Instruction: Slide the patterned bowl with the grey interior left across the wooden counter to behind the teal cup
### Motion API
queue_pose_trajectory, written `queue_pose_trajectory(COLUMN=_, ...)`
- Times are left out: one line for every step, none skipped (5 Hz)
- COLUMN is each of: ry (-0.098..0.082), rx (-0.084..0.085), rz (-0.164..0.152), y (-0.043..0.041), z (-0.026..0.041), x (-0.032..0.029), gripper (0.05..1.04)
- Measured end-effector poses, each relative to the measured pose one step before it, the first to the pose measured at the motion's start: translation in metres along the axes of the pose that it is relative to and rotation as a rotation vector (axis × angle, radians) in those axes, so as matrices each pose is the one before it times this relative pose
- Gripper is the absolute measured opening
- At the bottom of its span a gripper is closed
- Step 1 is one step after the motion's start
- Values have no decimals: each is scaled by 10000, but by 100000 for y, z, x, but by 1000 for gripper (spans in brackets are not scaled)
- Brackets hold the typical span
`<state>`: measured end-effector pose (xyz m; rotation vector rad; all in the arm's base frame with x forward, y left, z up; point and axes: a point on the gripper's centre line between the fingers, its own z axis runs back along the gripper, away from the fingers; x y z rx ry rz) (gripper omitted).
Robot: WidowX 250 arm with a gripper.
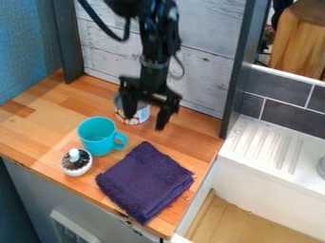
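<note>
Black and spread, the gripper (145,123) is over the right side of the can (141,115) by the back edge of the surface (41,130).

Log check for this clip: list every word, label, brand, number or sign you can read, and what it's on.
Readable text: none.
Can, partly behind the hand: printed label, too small to read.
Turquoise mug: no lettering visible.
Small white pot: no lettering visible.
Folded purple cloth: no lettering visible.
</note>
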<state>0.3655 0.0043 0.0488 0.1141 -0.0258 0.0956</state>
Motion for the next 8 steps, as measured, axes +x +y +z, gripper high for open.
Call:
queue_pose_trajectory(ry=-461, rx=-140, rz=-301, y=-2374, z=1012, x=-1047, gripper=1001)
queue_pose_trajectory(ry=-803, rx=-310, rz=-271, y=-1170, z=1410, x=-1131, gripper=1001)
queue_pose_trajectory(ry=-138, rx=22, rz=-355, y=152, z=1876, x=-1094, gripper=1001)
queue_pose_trajectory(ry=-76, rx=-11, rz=-23, y=11, z=231, x=94, gripper=1001)
queue_pose_trajectory(ry=0, rx=0, rz=0, y=0, z=0, x=0, gripper=1001)
queue_pose_trajectory(ry=15, rx=2, rz=-2, y=3, z=-31, x=-46, gripper=1001)
queue_pose_trajectory(ry=0, rx=0, rz=0, y=0, z=0, x=0, gripper=1001)
queue_pose_trajectory(ry=-15, rx=-2, rz=2, y=-3, z=31, x=46, gripper=1001)
